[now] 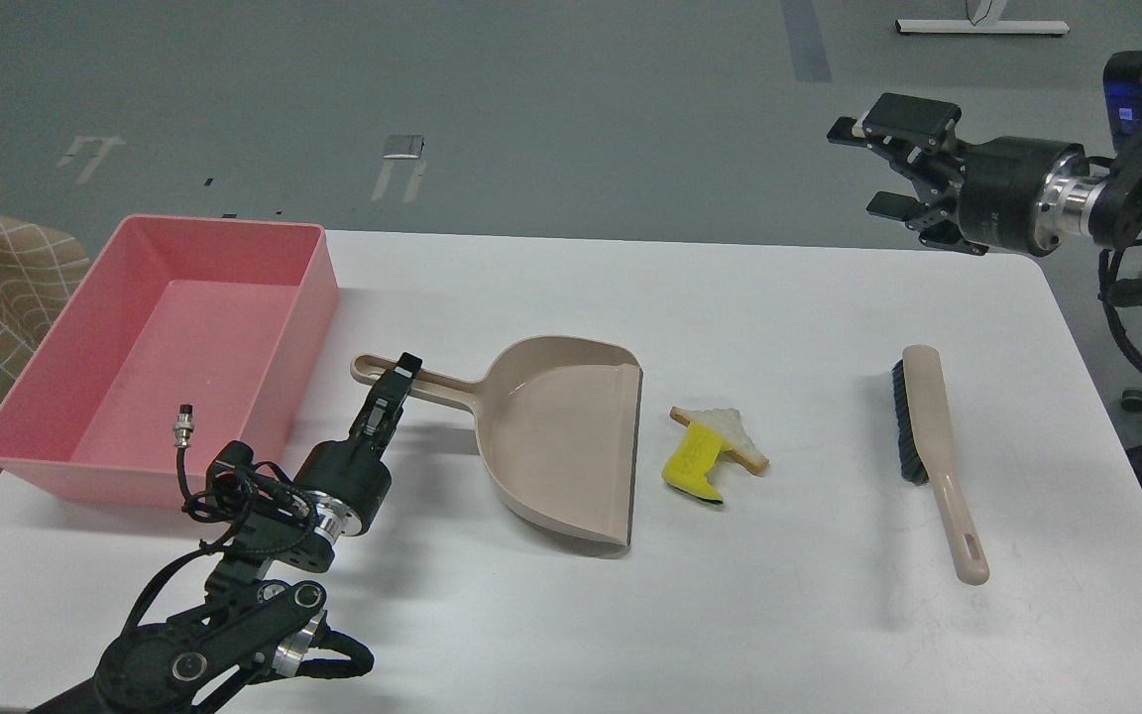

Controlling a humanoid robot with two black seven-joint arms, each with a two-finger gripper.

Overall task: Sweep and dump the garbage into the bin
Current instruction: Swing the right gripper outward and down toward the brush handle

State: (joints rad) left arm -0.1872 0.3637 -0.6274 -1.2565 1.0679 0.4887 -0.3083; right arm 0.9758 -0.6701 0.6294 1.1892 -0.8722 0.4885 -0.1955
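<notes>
- Garbage status: nothing swept yet. Both scraps sit on the white table [779,615], outside the pan.
- My left gripper [395,385] is at the handle of the beige plastic long-handled dustpan [556,436]. The fingers are dark and seen end-on over the handle, so I cannot tell whether they have closed on it or only straddle it.
- My right gripper [883,169] hangs in the air above the far right corner of the table, jaws spread, holding nothing.
- The beige hand brush with black bristles [931,446] lies flat on the table below and in front of that gripper, well apart from it, untouched.
- The garbage: a white bread slice piece with brown crust [730,433] and a bright yellow sponge chunk with green underside [695,463], touching each other, just beside the dustpan's open lip, between pan and brush.
- The large shallow pink plastic tub [308,297] stands at the left of the table, beside the dustpan handle. Looks empty.
- Step in hand, my read: securing the tools, dustpan first.
- Next needs: a confirmed grip on the handle, then the right arm down to the brush handle, then a sweep left into the pan mouth.
- Hard to see: finger contact at the handle. The left arm and its cable cover the tub's near wall. The tub's near-right corner is not clearly visible.
</notes>
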